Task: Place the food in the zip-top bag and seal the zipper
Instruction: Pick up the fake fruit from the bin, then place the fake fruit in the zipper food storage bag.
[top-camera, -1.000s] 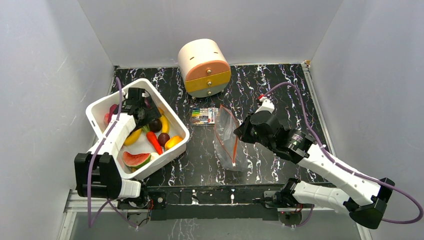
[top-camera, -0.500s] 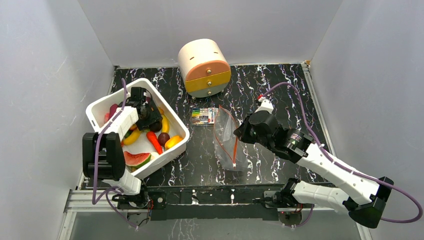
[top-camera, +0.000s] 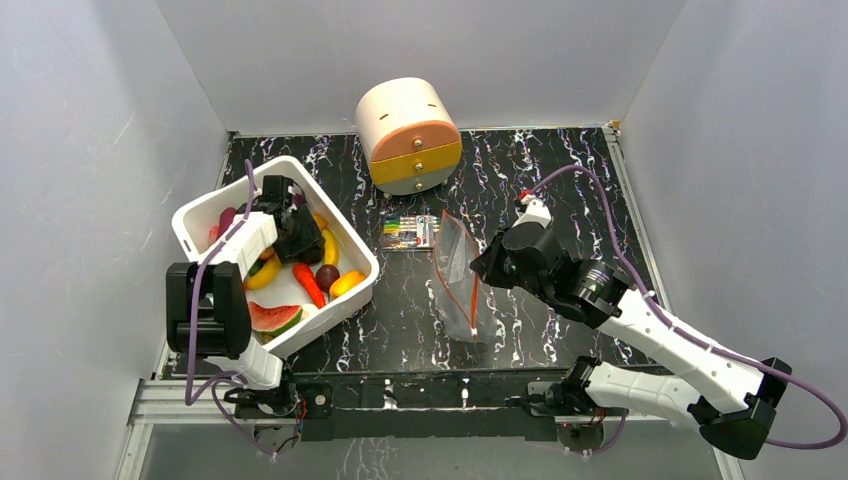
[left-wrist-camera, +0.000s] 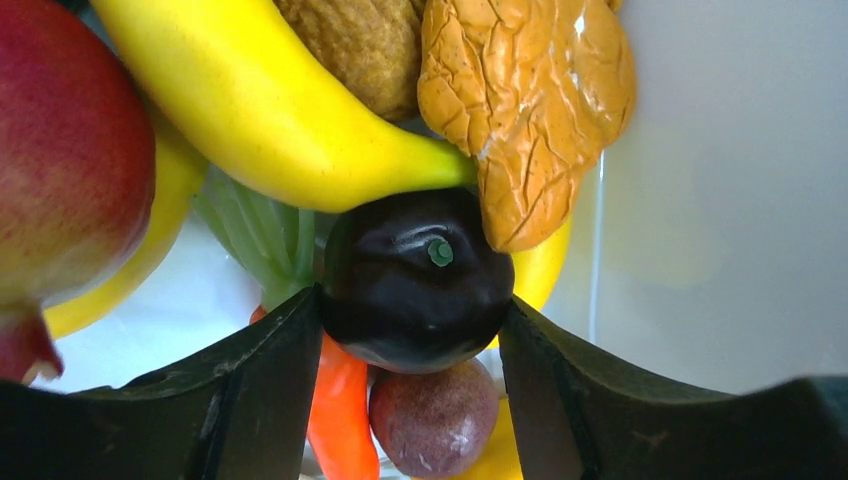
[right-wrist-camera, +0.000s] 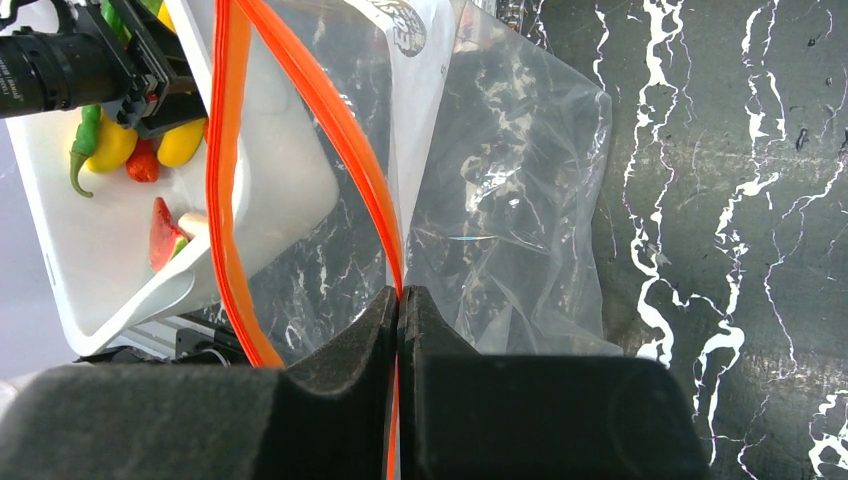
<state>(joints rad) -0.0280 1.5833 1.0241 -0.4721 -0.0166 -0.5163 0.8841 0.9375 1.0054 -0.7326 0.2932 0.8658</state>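
Observation:
The food lies in a white bin (top-camera: 195, 215): bananas (left-wrist-camera: 260, 110), a carrot (top-camera: 308, 285), a watermelon slice (top-camera: 272, 318), a red fruit (left-wrist-camera: 60, 160) and a brownish purple piece (left-wrist-camera: 435, 415). My left gripper (top-camera: 300, 240) reaches down into the bin, and both its fingers (left-wrist-camera: 270, 380) press the sides of a dark purple fruit (left-wrist-camera: 415, 280). At mid-table the clear zip-top bag (top-camera: 455, 275) stands with its mouth open. My right gripper (right-wrist-camera: 400, 292) is shut on the bag's orange zipper (right-wrist-camera: 330, 110) and holds that edge up.
A round cream drawer unit (top-camera: 408, 135) with orange and yellow drawers stands at the back. A flat pack of coloured pens (top-camera: 408, 232) lies just behind the bag. The bin sits against the left wall, its right corner near the bag.
The left gripper's jaws have narrowed onto the dark purple fruit and the left arm has folded closer over the bin. The right gripper and the bag have barely moved.

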